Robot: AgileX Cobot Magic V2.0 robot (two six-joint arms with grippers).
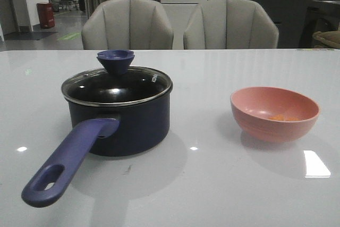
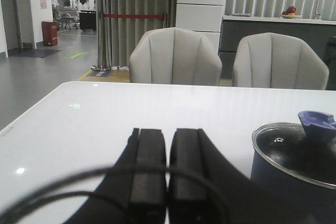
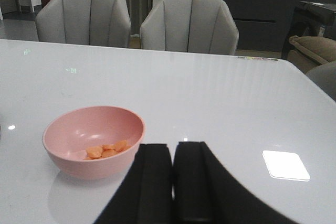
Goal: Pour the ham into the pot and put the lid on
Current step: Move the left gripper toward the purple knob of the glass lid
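Observation:
The dark navy pot (image 1: 125, 120) stands on the left half of the white table, its purple-blue handle (image 1: 66, 160) pointing toward the front left. The glass lid (image 1: 117, 86) with its purple-blue knob (image 1: 115, 60) rests on the pot's rim. The pot and lid also show in the left wrist view (image 2: 294, 156). Orange ham pieces (image 3: 106, 150) lie in the pink bowl (image 1: 274, 112) on the right. My left gripper (image 2: 168, 132) is shut and holds nothing, left of the pot. My right gripper (image 3: 173, 147) is shut and holds nothing, beside the pink bowl (image 3: 93, 140). Neither arm appears in the front view.
Two grey chairs (image 1: 127, 25) (image 1: 231, 25) stand behind the table's far edge. A bright light patch (image 1: 317, 164) reflects on the table at the front right.

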